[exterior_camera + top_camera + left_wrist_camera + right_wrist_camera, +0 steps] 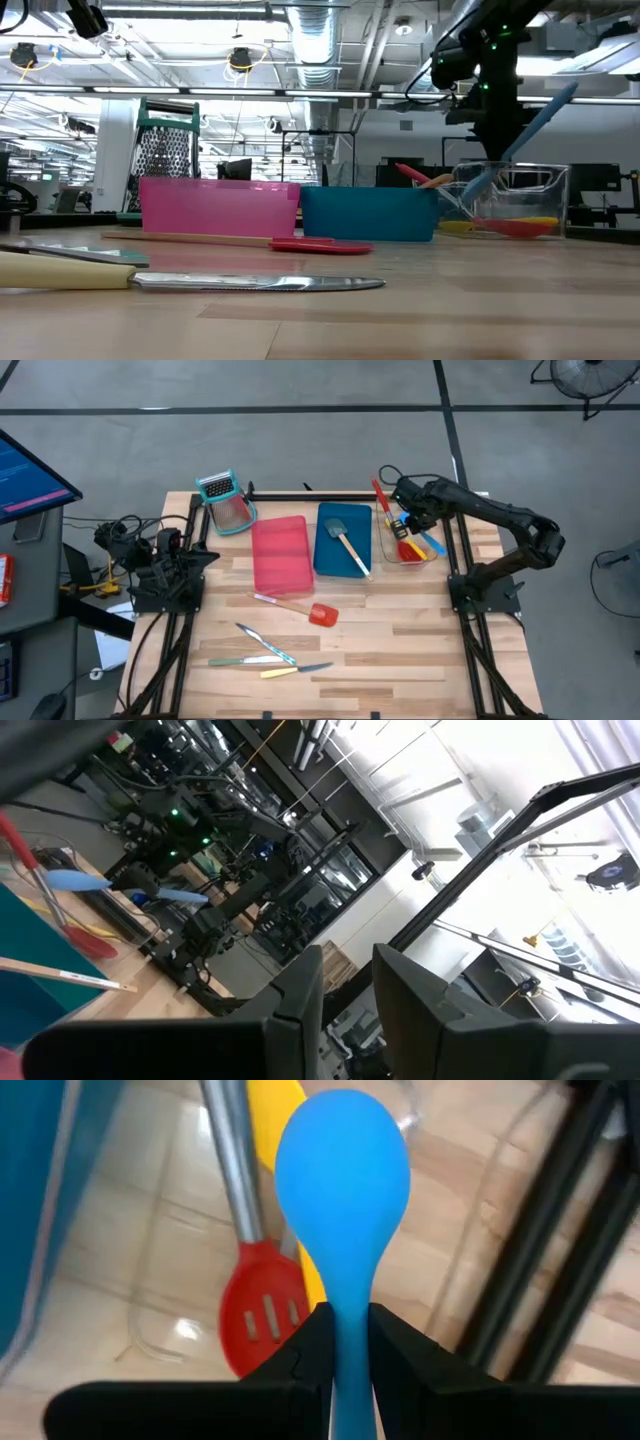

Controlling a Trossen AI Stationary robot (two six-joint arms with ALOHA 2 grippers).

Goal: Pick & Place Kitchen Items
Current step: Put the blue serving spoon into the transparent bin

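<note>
My right gripper [410, 527] hangs over the clear tray [385, 552] at the far right, shut on a blue spoon [342, 1170]. The tray holds a red slotted spoon [262, 1315] and a yellow utensil. A grey spatula [348, 545] lies in the blue tray [326, 555]. A wooden-handled red spatula [320, 614] and three slim knives [265, 644] lie flat on the table. My left gripper [348, 970] waits at the left edge [203, 557], its fingers slightly apart and empty. My right gripper pinches the blue spoon's handle [350, 1330] between its two fingers, a little behind the bowl. The fingers come from above, pointing down into the clear tray. The spoon is tilted, its bowl [478, 185] low inside the tray and its handle end [562, 95] up, clear of the tray floor.
A pink tray [279, 555] stands left of the blue tray. A teal-framed metal grater [226, 500] stands at the far left. Bare wood lies at the near right of the table. A screen [25, 475] stands off the table's left.
</note>
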